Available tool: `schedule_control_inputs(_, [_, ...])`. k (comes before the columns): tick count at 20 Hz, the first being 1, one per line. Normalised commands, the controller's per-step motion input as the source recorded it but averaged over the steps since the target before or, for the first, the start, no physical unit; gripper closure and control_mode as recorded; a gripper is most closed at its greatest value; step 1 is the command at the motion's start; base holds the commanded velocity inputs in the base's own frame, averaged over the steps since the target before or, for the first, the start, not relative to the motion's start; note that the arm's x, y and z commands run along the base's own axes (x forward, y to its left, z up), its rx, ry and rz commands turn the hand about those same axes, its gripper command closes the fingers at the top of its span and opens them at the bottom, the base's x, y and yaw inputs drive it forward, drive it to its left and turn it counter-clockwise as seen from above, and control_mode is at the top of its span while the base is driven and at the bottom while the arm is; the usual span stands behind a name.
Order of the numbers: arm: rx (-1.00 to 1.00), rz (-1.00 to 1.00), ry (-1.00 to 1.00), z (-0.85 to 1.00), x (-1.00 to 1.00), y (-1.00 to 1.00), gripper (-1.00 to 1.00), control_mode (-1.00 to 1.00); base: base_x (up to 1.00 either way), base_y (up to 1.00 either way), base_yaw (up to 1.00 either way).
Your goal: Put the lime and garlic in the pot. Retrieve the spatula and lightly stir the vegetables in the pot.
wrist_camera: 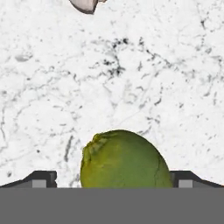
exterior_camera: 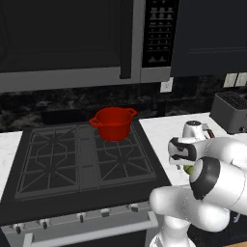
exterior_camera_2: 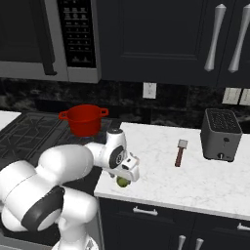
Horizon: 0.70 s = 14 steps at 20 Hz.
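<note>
Lime (wrist_camera: 124,159) sits right of centre between your gripper (exterior_camera_2: 124,181) fingertips, low at front counter edge. Jaws spread wide either side, nothing clamped yet. Pot (exterior_camera_2: 84,119) is back-left on stove, well apart, so you'd close, lift, swing left.

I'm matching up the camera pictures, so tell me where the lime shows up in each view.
Left base view: lime, a green sliver lower right, mostly behind the arm.
Right base view: lower centre, at the counter's front edge under the hand.
Hand view: bottom centre, between the fingertips.
Shared landmark: the white marble counter.
</note>
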Motion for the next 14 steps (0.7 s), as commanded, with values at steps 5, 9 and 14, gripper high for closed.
schedule_control_inputs(5, [-0.02,0.00,0.00,-0.31,0.00,0.00,1.00,-1.00,0.00,0.00,0.00])
schedule_control_inputs(9, [0.00,0.02,-0.06,0.10,-0.05,0.06,1.00,-1.00,0.00,0.00,0.00])
schedule_control_inputs(14, [-0.19,0.10,-0.34,0.86,-0.04,0.80,1.00,-1.00,0.00,0.00,0.00])
